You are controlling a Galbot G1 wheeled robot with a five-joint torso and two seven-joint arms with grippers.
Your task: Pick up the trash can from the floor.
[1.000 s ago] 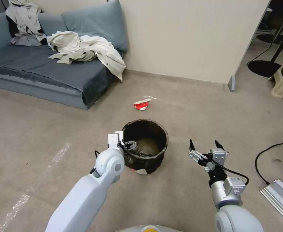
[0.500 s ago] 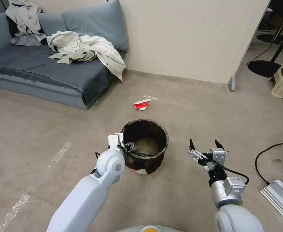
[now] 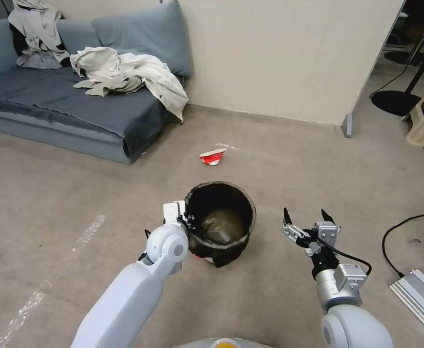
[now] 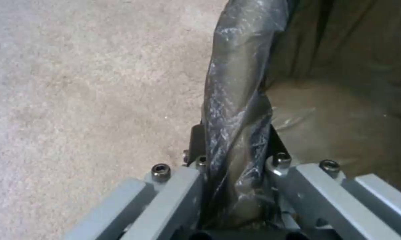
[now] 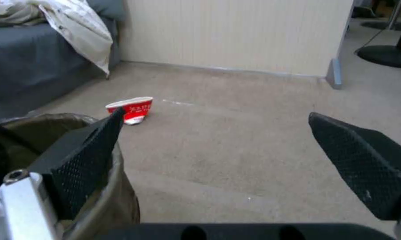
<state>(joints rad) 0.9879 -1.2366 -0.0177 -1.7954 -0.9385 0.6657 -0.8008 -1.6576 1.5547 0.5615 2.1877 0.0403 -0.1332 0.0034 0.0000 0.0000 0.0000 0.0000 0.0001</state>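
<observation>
Since a moment ago the trash can (image 3: 221, 223) has tipped and begun to come off the floor (image 3: 52, 203), its mouth tilted toward us and its base swung away. We judge it light, a thin stiff bucket under a slippery, crinkled bag, so the rim wall is the place to hold. Our left claw (image 3: 188, 227) is clamped on the can's left rim, one finger inside, one outside, pinching liner and wall together. Our right claw (image 3: 306, 220) hangs spread apart beside the can, holding nothing.
</observation>
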